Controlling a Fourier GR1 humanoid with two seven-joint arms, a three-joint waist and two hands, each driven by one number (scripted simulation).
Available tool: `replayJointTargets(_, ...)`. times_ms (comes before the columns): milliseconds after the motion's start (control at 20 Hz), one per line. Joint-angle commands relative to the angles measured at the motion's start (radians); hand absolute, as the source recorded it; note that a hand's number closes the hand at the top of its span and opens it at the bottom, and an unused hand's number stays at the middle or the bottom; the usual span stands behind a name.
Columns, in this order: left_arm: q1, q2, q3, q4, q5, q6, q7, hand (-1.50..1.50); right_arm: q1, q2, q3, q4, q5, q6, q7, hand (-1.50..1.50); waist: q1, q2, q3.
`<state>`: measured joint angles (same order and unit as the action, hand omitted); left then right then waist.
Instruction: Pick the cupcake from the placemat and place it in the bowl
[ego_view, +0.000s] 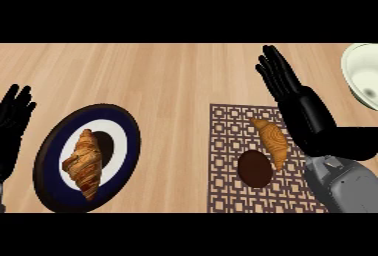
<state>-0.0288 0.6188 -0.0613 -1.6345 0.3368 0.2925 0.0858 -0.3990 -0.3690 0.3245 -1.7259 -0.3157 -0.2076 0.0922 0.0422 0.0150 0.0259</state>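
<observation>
Looking straight down on a pale wooden worktop (170, 75), and nothing has been picked up yet. The cupcake (255, 169), a dark brown round seen from above, sits on the patterned placemat (229, 145) at centre right, with a golden croissant (272, 141) lying just beside it, close enough that they may be touching. That neighbour matters: any grasp will likely have to come in from the cupcake's free side, or from above, to avoid nudging the pastry.

The right hand (284, 80) is up past the mat's far right corner, fingers straight and spread, holding nothing. It sits between the mat and the pale bowl (362, 75), which is cut off by the right edge at the top corner. By my reading it is poised there rather than committed to either.

Over at the left edge, the left hand (15, 117) rests open, fingers up, also empty. Beside it is a dark blue and white plate (122, 127) carrying a second, darker croissant (85, 162), well apart from the mat and seemingly no part of this job.

The wood grain runs up and down the view. No wall or room shows, only worktop.
</observation>
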Motion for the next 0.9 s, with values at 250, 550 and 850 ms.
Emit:
replayJointTargets(250, -0.092, -0.174, -0.165, -0.016, -0.06, 0.018, -0.041, 0.0, 0.136, -0.04, 0.358, 0.062, 0.165, 0.143, 0.115, 1.5, -0.066, -0.011, -0.028)
replayJointTargets(550, -0.038, -0.252, -0.216, 0.027, -0.076, 0.041, -0.069, 0.0, 0.383, 0.073, 0.227, -0.036, 0.349, -0.305, -0.204, -1.5, -0.103, -0.02, -0.023)
replayJointTargets(850, -0.112, -0.318, -0.246, 0.103, -0.116, 0.021, -0.069, 0.0, 0.557, 0.026, 0.277, -0.202, 0.49, -0.381, -0.345, -1.5, -0.059, -0.017, -0.026)
